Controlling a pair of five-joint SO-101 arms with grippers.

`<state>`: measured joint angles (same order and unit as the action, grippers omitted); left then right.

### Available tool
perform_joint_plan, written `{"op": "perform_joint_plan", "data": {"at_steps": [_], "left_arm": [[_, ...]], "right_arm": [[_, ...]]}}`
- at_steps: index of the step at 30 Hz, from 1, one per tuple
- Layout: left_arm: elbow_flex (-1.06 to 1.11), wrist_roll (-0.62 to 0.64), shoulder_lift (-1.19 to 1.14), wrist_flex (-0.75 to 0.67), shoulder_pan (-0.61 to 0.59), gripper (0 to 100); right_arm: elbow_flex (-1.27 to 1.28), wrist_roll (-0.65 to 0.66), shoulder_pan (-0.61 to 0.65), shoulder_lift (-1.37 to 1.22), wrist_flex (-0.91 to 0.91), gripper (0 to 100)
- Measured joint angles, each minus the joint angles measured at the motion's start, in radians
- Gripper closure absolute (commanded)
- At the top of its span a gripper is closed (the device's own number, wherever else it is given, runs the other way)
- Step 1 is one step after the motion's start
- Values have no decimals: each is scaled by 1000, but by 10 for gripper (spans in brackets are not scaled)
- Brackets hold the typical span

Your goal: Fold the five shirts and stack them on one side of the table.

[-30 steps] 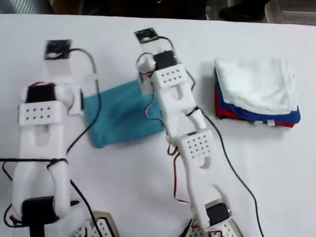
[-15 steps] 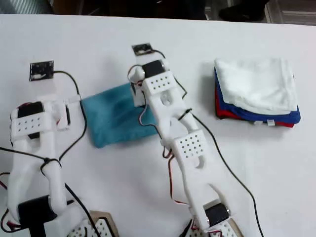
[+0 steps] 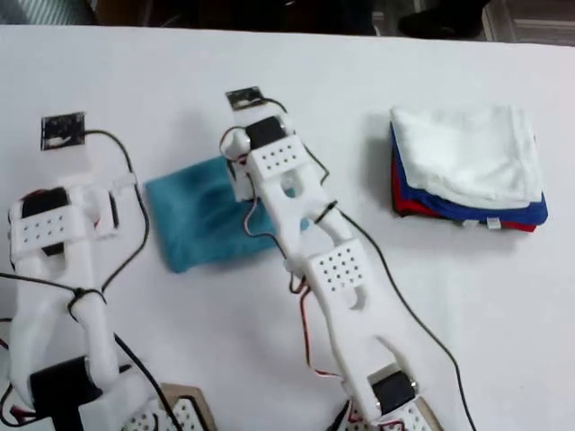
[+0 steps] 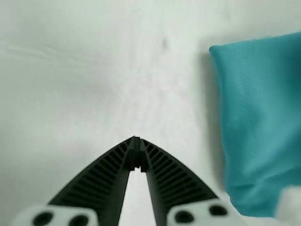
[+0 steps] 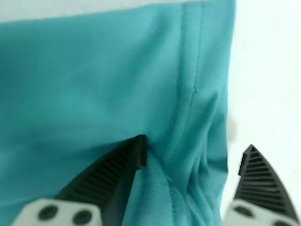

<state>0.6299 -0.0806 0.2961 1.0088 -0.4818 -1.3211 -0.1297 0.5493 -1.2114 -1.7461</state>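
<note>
A folded teal shirt (image 3: 196,220) lies flat on the white table, left of centre. My right arm (image 3: 269,162) leans over its right edge. In the right wrist view my right gripper (image 5: 193,157) is open, one fingertip (image 5: 137,149) pressed on the teal shirt (image 5: 103,89) by a seam, the other past the cloth's edge over the table. My left gripper (image 4: 136,153) is shut with nothing in it, low over bare table, with the teal shirt (image 4: 263,117) off to one side. A stack of folded shirts (image 3: 467,166) sits at the right: white on top, then blue, then red.
My left arm (image 3: 54,229) stands at the table's left side, a little clear of the teal shirt. Cables trail from both arms across the table (image 3: 503,296). The table's far edge runs along the top of the high view.
My left arm has drawn back to the left, off the teal shirt. My right arm has shifted left, farther over the shirt's right edge. The stack has not moved.
</note>
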Motion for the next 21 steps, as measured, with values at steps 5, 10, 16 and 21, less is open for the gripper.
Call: {"op": "perform_joint_plan", "data": {"at_steps": [5, 10, 16, 21], "left_arm": [[0, 0, 0, -15, -11, 975], [0, 0, 0, -15, -11, 975], [0, 0, 0, -15, -9, 975], [0, 0, 0, -15, -9, 975]], "right_arm": [[100, -6, 0, 12, 2, 698], [123, -6, 0, 17, 2, 776], [147, 0, 0, 20, 2, 774], [149, 69, 3, 20, 2, 961]]}}
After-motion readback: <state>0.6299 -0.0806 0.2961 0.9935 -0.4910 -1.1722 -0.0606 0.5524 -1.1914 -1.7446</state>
